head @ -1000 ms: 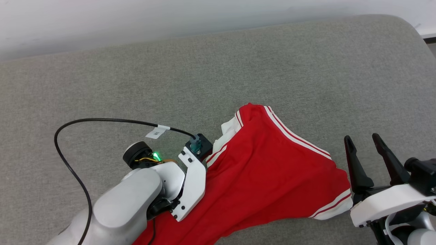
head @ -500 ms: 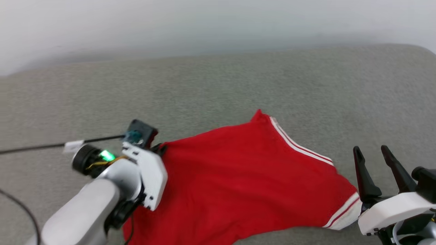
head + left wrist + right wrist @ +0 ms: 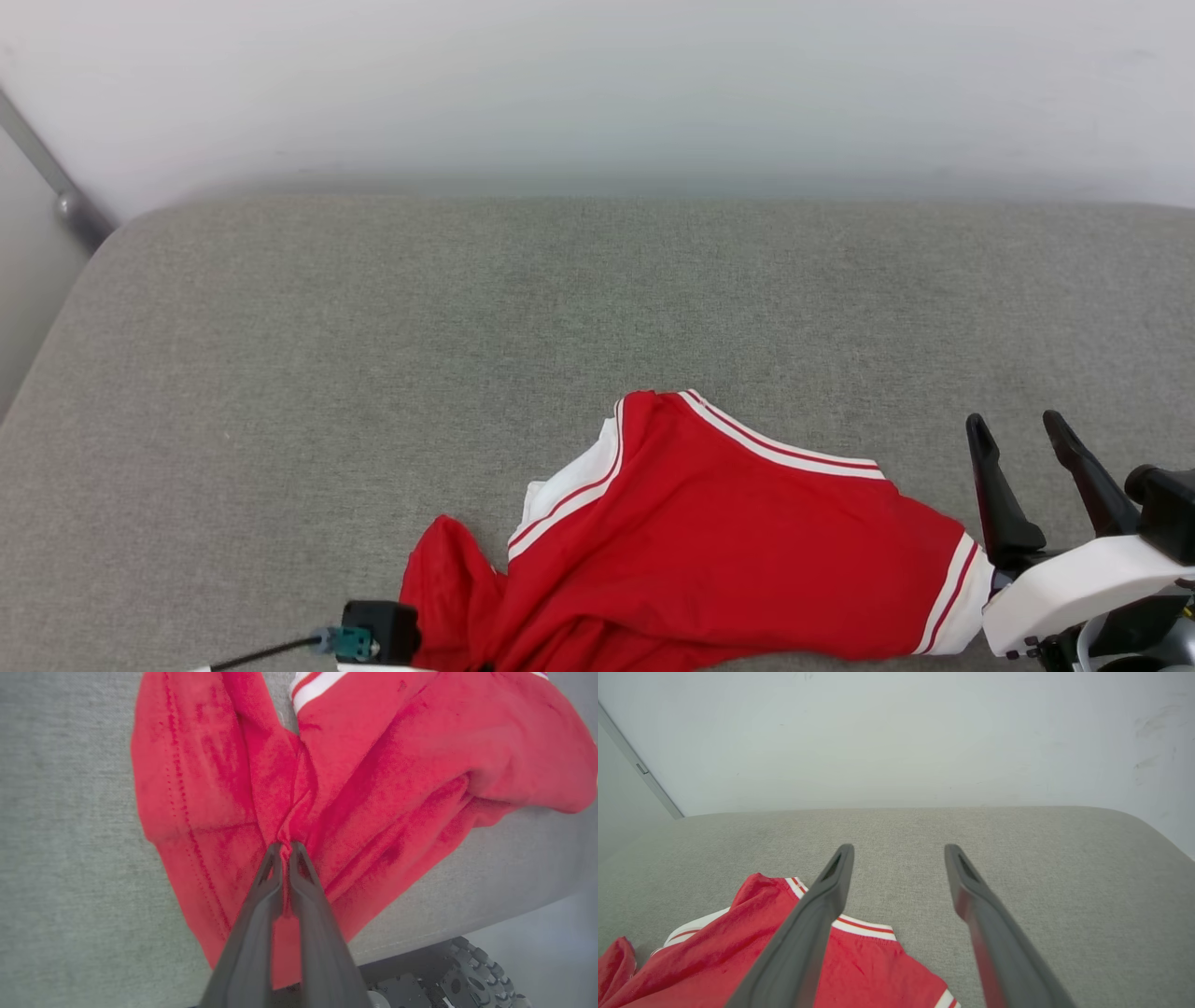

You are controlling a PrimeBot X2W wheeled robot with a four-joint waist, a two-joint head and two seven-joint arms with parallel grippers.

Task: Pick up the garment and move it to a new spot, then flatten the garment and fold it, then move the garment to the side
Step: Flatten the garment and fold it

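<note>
The garment [image 3: 728, 551], a red T-shirt with red-and-white striped trim, lies crumpled on the grey cushion [image 3: 373, 327] near its front edge. In the left wrist view my left gripper [image 3: 286, 845] is shut on a pinched fold of the garment's [image 3: 373, 765] red cloth, which puckers at the fingertips. My right gripper [image 3: 1016, 427] stands open just right of the striped sleeve cuff [image 3: 952, 597], with nothing between its fingers. In the right wrist view the right gripper [image 3: 899, 851] hovers over bare cushion, with the garment [image 3: 714, 961] at lower left.
A pale wall [image 3: 597, 84] rises behind the cushion, with a metal rail [image 3: 56, 177] at the far left. The cushion's front edge [image 3: 467, 924] and my wheeled base [image 3: 472, 970] show below the garment. The left wrist's camera block and cable [image 3: 373, 635] sit at the head view's bottom edge.
The head camera has shifted. My left gripper has shut on the garment's cloth and drawn back toward the front edge, bunching the left side. The right gripper has stayed open.
</note>
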